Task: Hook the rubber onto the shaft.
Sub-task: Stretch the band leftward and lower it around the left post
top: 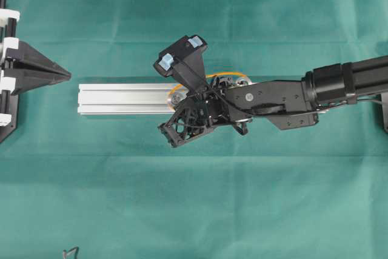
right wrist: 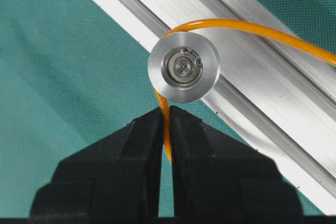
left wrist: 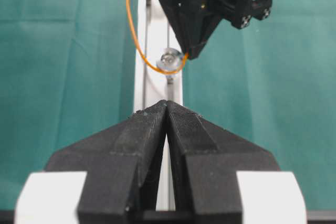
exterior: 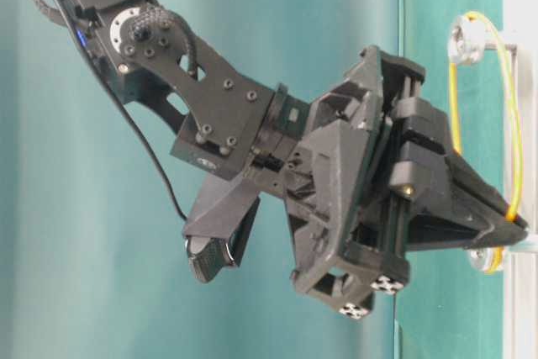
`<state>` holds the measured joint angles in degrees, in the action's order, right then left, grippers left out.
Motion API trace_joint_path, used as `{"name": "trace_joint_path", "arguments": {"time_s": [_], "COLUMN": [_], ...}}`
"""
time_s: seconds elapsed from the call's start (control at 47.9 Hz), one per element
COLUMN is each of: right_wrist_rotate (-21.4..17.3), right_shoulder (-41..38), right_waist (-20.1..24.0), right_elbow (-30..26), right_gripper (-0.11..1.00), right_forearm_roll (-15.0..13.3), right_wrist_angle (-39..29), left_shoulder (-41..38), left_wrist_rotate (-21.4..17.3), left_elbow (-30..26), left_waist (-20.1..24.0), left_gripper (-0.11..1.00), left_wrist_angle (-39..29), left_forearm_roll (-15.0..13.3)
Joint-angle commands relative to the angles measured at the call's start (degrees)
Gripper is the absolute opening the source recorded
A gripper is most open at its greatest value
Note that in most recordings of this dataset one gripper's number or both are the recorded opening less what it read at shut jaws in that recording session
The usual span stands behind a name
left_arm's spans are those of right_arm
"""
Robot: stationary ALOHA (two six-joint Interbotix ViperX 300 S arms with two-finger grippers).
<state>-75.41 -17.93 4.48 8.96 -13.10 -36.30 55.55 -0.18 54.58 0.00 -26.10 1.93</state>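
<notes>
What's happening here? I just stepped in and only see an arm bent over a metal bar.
The right gripper is shut on the thin orange rubber band, pinching it just below a round silver pulley on the aluminium rail. The band curves around that pulley. The left gripper sits shut and apart, holding nothing.

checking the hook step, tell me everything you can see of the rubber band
The band is a thin orange loop of smooth cord, bowed out in a loose curve. It curves around the top of a silver pulley on the aluminium rail and runs back along the rail to a second pulley. Below the near pulley, the right gripper pinches it between shut fingertips, a short end showing between them. Nothing else touches it; the left gripper sits shut, well clear.
</notes>
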Motion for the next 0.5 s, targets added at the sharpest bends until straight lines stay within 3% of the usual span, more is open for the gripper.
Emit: {"name": "trace_joint_path", "arguments": {"time_s": [0.0, 0.481], "right_wrist_rotate": [0.09, 0.26], "right_shoulder": [3.16, 5.80], "right_waist": [-0.26, -0.26], "right_elbow": [-0.26, 2.90], "right_gripper": [0.07, 0.07], "right_forearm_roll": [-0.18, -0.26], "right_wrist_angle": [0.09, 0.35], "left_shoulder": [-0.35, -0.44], "left_wrist_rotate": [0.09, 0.00], "left_elbow": [-1.93, -1.93], "left_waist": [0.00, 0.00], "left_gripper": [0.02, 0.02], "left_wrist_angle": [0.26, 0.26], "left_forearm_roll": [0.09, 0.09]}}
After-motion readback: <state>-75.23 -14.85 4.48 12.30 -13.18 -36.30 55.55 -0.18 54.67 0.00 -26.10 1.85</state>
